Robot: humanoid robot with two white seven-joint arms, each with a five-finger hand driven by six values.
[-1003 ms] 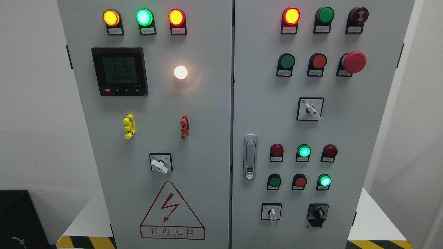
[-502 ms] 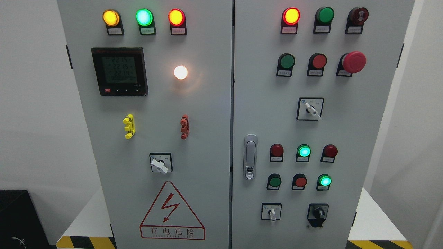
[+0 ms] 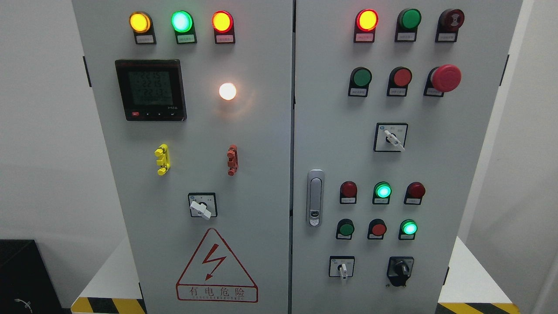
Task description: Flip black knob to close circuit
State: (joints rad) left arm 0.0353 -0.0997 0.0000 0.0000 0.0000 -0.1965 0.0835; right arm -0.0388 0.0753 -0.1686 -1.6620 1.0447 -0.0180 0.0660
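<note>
No part of the robot's own body shows in the head view, so its colours, shapes, cables and markings cannot be told. The frame's lower left and lower right edges carry no limb. The matte black box-like shape [image 3: 17, 274] at the lower left corner seems to be a separate object, not robot casing.

knob [image 3: 399, 270] low on right door | selector [image 3: 343, 268] left of it | handle [image 3: 315, 198] above-left

Grey cabinet [image 3: 270, 144] standing on white platform [image 3: 473, 279], yellow-black hazard striping [image 3: 109, 305] along platform's front edge
</note>
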